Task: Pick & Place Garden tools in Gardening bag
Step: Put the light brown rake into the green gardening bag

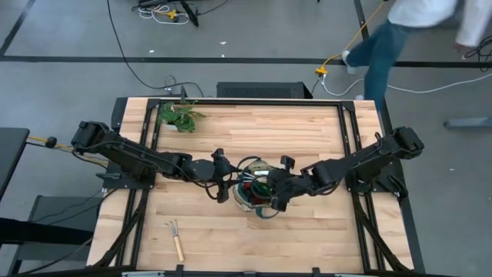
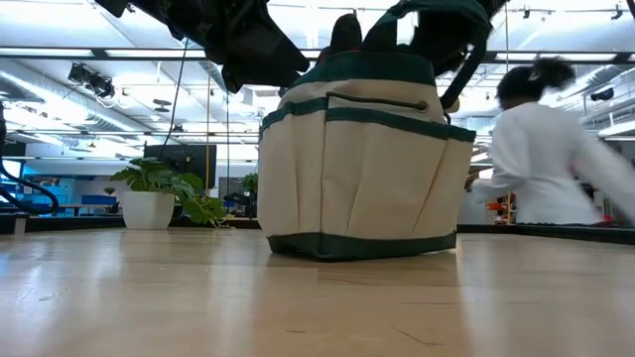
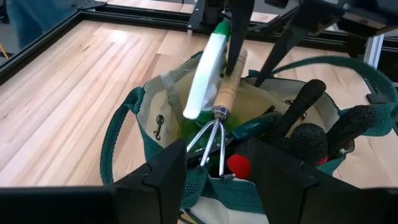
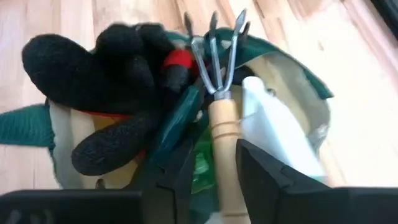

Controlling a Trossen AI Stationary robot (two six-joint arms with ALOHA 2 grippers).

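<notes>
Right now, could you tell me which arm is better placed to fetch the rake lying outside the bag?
Probably left. The loose rake lies on the table's left half, nearer the left gripper. The right gripper holds another rake's wooden handle over the gardening bag.

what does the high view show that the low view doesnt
Only the high view: a rake lying on the table, outside the bag. Only the low view: the bag's side pockets and the plant's white pot. Both: the bag, the plant and a person.
</notes>
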